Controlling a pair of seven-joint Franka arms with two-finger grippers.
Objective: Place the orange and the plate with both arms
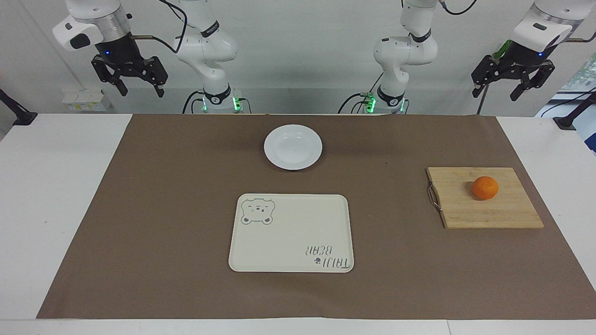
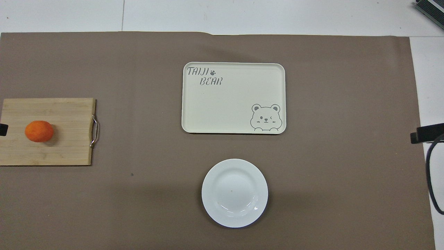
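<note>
Brown paper covers most of the white table, and everything for the job sits on it. At the middle of the table lies a cream tray with a bear face printed in 1 corner and the words TAIJI BEAR in the corner diagonal to it. Nothing rests on the tray.

Nearer to the robots than the tray, and apart from it, sits the white plate. It is round, glossy and shallow, and it lies flat on the paper between the 2 arm bases.

Toward the left arm's end of the table there is a wooden cutting board with a metal handle on the edge that faces the tray. The orange rests on this board, close to the board's middle and a little toward the edge nearer the robots. It is well apart from both the plate and the tray.

Both arms wait, raised high at the robots' end of the table. The left gripper hangs in the air at the left arm's end, its 2 fingers spread wide and holding nothing. The right gripper hangs at the right arm's end, likewise spread wide and holding nothing. Neither one touches the plate, the orange, the board or the tray.

In the overhead view the plate, tray, board and orange show in the same layout, with only dark slivers at the side edges.
</note>
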